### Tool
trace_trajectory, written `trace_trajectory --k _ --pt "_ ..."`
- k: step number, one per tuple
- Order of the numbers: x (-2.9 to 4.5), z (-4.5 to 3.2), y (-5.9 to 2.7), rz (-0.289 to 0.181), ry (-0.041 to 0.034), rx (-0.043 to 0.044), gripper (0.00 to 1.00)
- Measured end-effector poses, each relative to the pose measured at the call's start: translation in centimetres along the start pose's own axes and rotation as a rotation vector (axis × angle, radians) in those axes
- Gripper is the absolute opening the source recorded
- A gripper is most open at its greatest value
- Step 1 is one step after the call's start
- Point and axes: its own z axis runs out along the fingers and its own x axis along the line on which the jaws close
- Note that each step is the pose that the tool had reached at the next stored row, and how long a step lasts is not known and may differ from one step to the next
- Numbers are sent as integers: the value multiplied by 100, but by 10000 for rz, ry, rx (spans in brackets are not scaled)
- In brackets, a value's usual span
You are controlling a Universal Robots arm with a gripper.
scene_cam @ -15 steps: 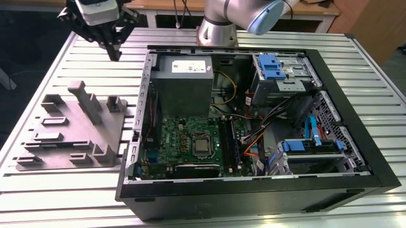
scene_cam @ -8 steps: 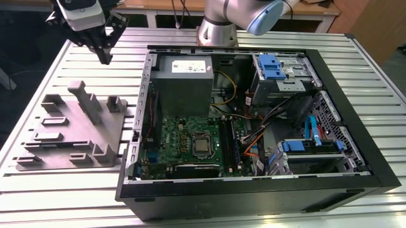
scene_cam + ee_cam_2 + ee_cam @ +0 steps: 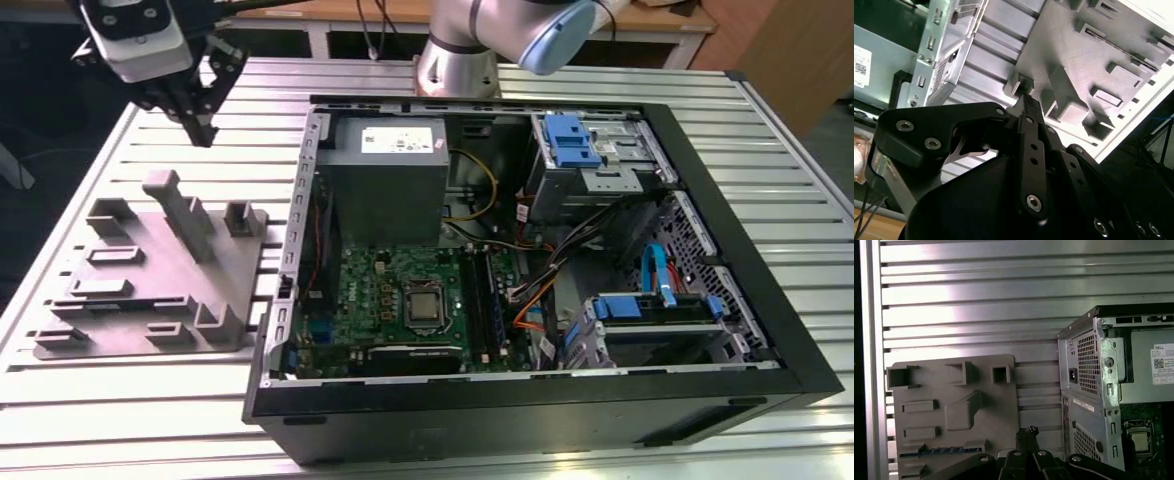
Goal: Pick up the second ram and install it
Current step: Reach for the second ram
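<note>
A: Step in hand?
B: Approach for the pick, I'm judging. Gripper (image 3: 204, 128) is hovering over the tabletop's (image 3: 134, 420) far corner, the exterior view's left. Fingers (image 3: 1029, 130) are clenching on nothing.
A: Second ram (image 3: 936, 451)?
B: Lying slotted in the grey fixture (image 3: 954, 390) by that edge. Grasping is calling for parted fingers, squared along it.

Across a slatted metal counter (image 3: 767, 130), brightly lit.
Beyond its far edge, wooden furniture (image 3: 754, 30); off one side edge, dark floor (image 3: 54, 110).
</note>
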Motion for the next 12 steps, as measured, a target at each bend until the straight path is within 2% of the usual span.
trace_trajectory --k 12 --pt "271 109 -111 0 0 0 11"
